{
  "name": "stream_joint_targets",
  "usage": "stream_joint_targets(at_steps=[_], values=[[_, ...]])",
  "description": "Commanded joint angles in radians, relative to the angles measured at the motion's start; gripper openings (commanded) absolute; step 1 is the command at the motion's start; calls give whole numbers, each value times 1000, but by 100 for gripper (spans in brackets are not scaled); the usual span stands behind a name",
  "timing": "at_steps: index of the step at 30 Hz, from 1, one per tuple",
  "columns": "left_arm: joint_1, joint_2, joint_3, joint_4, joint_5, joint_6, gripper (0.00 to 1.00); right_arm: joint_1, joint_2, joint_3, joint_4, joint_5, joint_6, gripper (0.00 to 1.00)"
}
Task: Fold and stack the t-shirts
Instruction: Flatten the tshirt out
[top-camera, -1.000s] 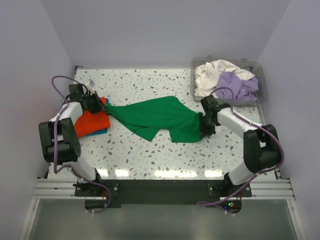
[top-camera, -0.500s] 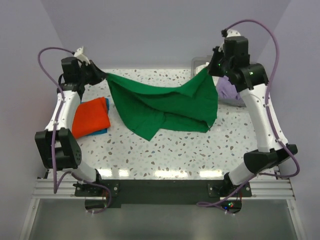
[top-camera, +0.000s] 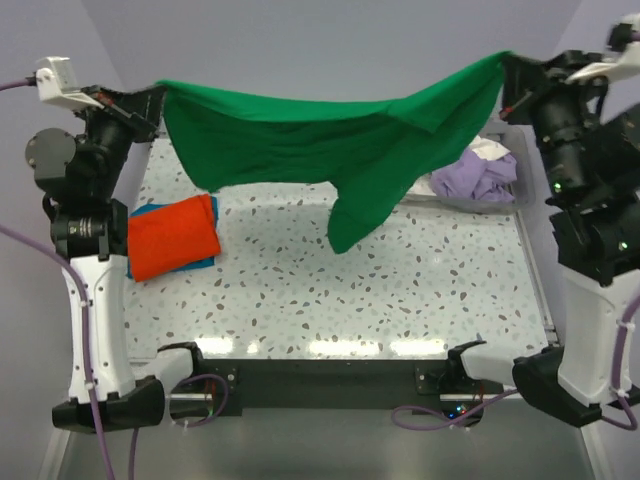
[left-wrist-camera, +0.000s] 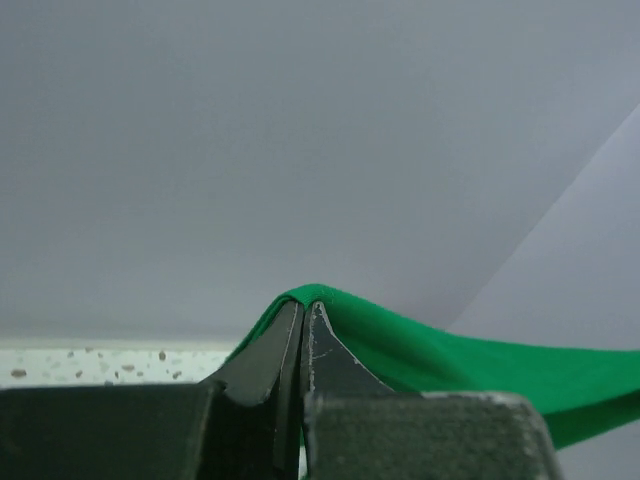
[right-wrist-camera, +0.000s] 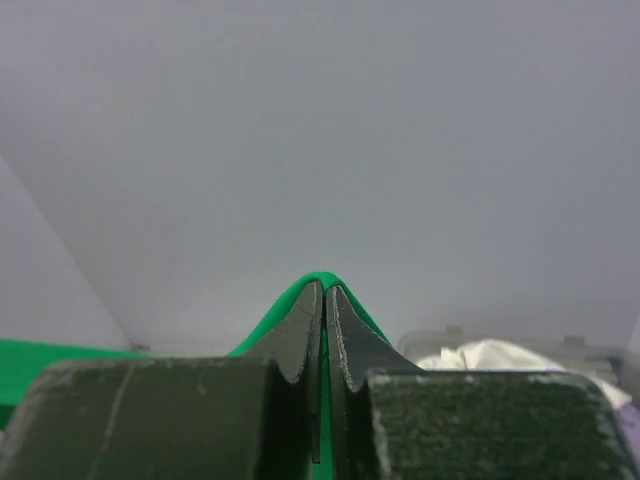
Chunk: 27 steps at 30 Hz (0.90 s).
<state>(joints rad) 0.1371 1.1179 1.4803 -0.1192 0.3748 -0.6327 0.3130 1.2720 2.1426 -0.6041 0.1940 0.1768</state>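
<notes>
A bright green t-shirt (top-camera: 300, 140) hangs stretched high above the table between both arms, one part drooping down at the middle right. My left gripper (top-camera: 158, 95) is shut on its left corner, and the green cloth (left-wrist-camera: 420, 345) wraps over the tips of my left gripper (left-wrist-camera: 304, 305). My right gripper (top-camera: 505, 68) is shut on the right corner, with green cloth (right-wrist-camera: 290, 300) over the tips of my right gripper (right-wrist-camera: 325, 290). A folded orange t-shirt (top-camera: 172, 236) lies on a blue one (top-camera: 150, 208) at the table's left. White (top-camera: 490, 149) and lavender (top-camera: 475, 178) t-shirts sit crumpled at the back right.
The clear plastic bin (top-camera: 520, 165) holding the white and lavender shirts stands at the back right corner, partly behind the green shirt and the right arm. The speckled table (top-camera: 330, 300) lies below the hanging shirt. Grey walls enclose the left, back and right sides.
Both arms have risen high and spread apart, lifting the green t-shirt off the table until it hangs stretched between them. The folded orange and blue shirts have not moved.
</notes>
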Motion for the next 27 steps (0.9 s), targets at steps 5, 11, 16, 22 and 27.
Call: stream_joint_targets(at_steps=[5, 11, 16, 22, 27], values=[[9, -43, 140, 44, -106, 22, 0, -5, -46, 59, 248, 25, -69, 0], [7, 111, 85, 101, 5, -24, 0, -6, 44, 16, 297, 36, -65, 0], [2, 253, 77, 171, 91, -48, 0, -5, 234, 100, 245, 45, -79, 0], [2, 313, 121, 171, 124, -51, 0, -5, 365, 216, 195, 62, -77, 0], [1, 283, 123, 185, 107, -64, 0, -5, 339, 206, 225, 47, -68, 0]])
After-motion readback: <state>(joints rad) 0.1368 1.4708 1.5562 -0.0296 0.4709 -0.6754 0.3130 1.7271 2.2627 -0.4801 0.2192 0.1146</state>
